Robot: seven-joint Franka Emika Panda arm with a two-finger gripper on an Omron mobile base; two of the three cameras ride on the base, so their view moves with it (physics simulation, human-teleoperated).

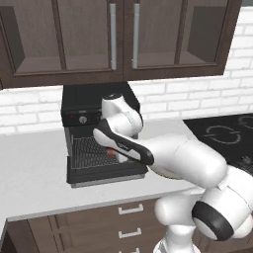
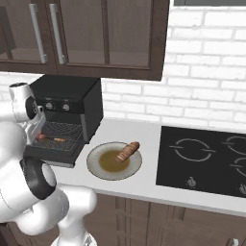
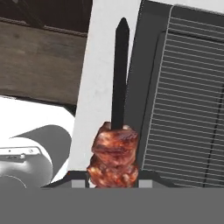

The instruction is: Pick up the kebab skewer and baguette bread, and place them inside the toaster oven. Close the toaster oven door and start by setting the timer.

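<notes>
My gripper [image 3: 113, 183] is shut on the kebab skewer [image 3: 114, 153]; its reddish-brown chunks sit between the fingertips and its dark stick points away. The skewer [image 2: 51, 139] hangs just over the wire rack [image 3: 190, 109] at the mouth of the black toaster oven [image 1: 94, 105]. The toaster oven door [image 1: 106, 174] lies dropped open and flat under my hand. In the left base view my gripper [image 1: 111, 150] is low over the rack, with a red chunk [image 1: 111, 152] showing. The baguette bread [image 2: 127, 151] lies on a round plate [image 2: 103, 168] to the oven's right.
Two knobs line the oven's front panel [image 2: 57, 106]. A black cooktop [image 2: 206, 158] fills the counter's right part. Dark wall cabinets [image 1: 118, 34] hang above the oven. White counter [image 1: 29, 163] lies to the oven's left.
</notes>
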